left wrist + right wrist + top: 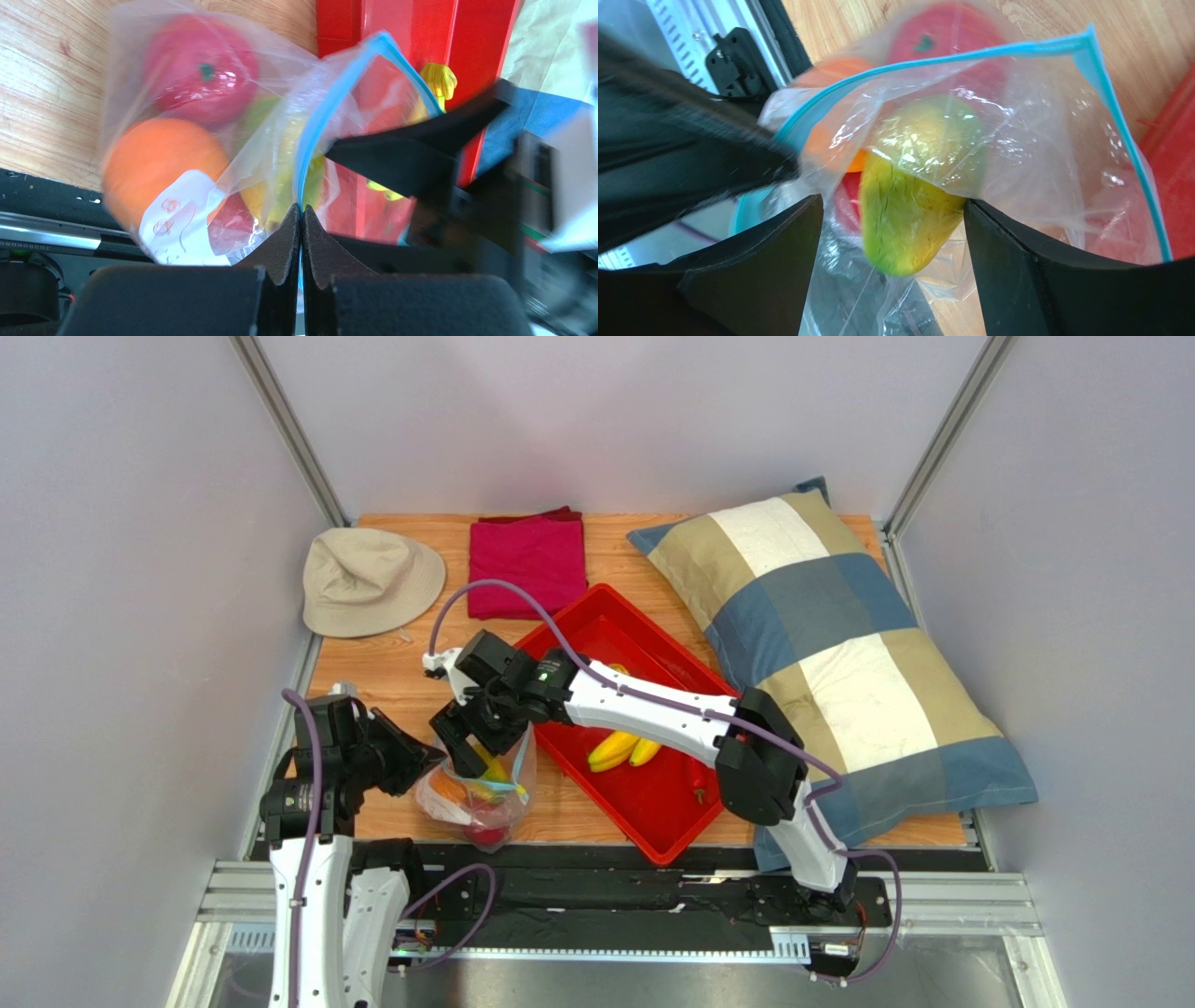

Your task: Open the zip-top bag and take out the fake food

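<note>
The zip-top bag (480, 805) stands on the wood near the front edge, with its blue zip strip (962, 56) pulled apart. My left gripper (302, 210) is shut on the strip at the bag's left side (425, 759). My right gripper (892, 203) reaches into the mouth (485, 753), open, straddling the green-yellow mango (913, 203). Its right finger (1018, 259) touches the mango and the left finger (780, 259) stands a little off. A red apple (200, 70) and an orange (161, 168) lie deeper in the bag. A banana bunch (624, 749) and a chilli (697, 784) lie in the red tray.
The red tray (617, 630) sits just right of the bag, under my right arm. A checked pillow (842, 658) fills the right side. A beige hat (368, 581) and a folded crimson cloth (528, 563) lie at the back. The metal front rail (631, 896) is just in front of the bag.
</note>
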You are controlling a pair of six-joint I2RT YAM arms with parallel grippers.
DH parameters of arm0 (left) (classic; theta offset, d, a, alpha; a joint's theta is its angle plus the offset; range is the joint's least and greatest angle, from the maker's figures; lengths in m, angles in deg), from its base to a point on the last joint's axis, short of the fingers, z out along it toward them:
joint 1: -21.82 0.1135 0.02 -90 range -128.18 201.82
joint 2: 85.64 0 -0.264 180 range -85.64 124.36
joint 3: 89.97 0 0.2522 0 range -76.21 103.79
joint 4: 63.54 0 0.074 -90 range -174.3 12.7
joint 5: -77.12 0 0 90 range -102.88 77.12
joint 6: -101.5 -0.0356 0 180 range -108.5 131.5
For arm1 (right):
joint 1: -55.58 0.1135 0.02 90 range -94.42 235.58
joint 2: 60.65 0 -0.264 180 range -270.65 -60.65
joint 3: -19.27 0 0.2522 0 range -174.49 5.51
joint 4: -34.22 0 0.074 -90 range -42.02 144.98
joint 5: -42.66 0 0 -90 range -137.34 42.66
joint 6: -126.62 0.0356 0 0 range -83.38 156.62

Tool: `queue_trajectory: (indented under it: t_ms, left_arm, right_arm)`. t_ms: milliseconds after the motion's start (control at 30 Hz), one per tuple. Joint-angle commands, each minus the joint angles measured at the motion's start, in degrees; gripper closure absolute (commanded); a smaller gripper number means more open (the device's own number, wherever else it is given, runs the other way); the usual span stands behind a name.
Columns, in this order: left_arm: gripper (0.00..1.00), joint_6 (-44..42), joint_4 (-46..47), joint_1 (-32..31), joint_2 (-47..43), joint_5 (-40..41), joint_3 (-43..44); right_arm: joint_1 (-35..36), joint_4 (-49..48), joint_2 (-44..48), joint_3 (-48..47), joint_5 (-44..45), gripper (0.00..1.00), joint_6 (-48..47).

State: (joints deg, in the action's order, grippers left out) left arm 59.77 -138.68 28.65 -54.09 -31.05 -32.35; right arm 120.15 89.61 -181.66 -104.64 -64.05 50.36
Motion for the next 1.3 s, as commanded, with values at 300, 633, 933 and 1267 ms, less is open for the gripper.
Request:
queue_trajectory:
  t_ms: [300, 633, 933, 1267]
  left_arm:
    - [1.00, 0.16, 1.44, -0.15, 0.18, -1.34, 0.27]
    - [1.00, -0.55, 0.39, -0.06, -0.09, 0.15, 1.23]
    - [1.00, -1.25, -1.28, -0.06, -1.05, 1.74, 2.99]
    - [1.00, -2.04, -2.69, 0.02, -0.70, 2.26, 8.07]
  right_arm:
    - [0.20, -4.18, -7.66, -4.81, -1.74, 0.22, 0.33]
    - [0.20, -2.96, -0.74, -2.01, -4.38, 0.82, 0.59]
    - [-2.43, -5.50, 13.51, 4.23, -7.53, 1.00, 0.76]
    - [-11.30, -11.75, 25.73, 12.75, -0.18, 0.96, 6.57]
